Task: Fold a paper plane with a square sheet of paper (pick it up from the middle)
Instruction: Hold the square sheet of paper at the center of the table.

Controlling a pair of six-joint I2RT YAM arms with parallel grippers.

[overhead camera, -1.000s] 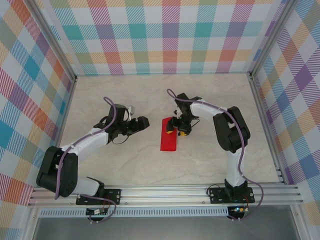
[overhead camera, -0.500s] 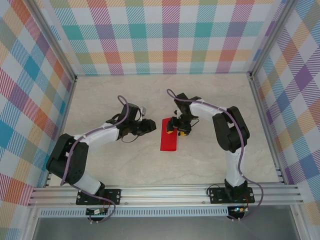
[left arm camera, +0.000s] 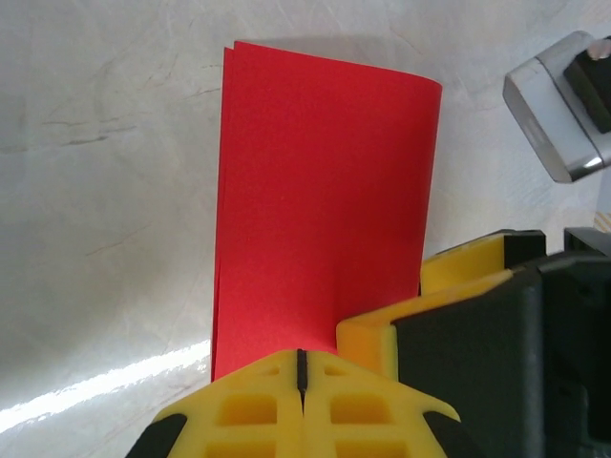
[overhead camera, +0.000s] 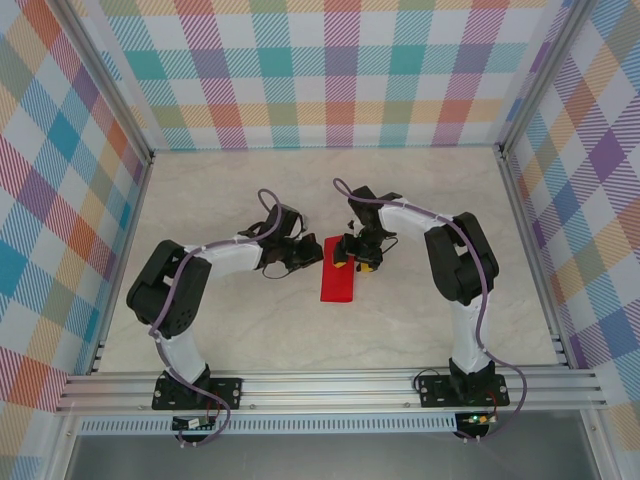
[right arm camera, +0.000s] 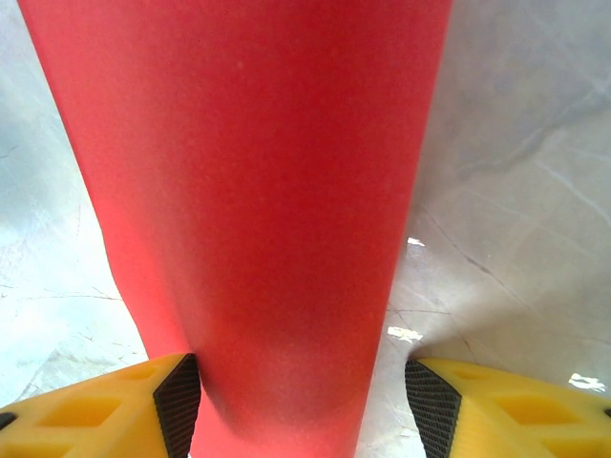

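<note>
- While left gripper (overhead camera: pixel 314 252) sits pinched together at paper (overhead camera: pixel 337 280) left edge, pushing could skid it across table (overhead camera: pixel 250 325).
- Right gripper (overhead camera: pixel 355 263) spread astride paper; closing may buckle it.

Left fingers (left arm camera: pixel 258 415) now closed at paper (left arm camera: pixel 320 191)
</note>
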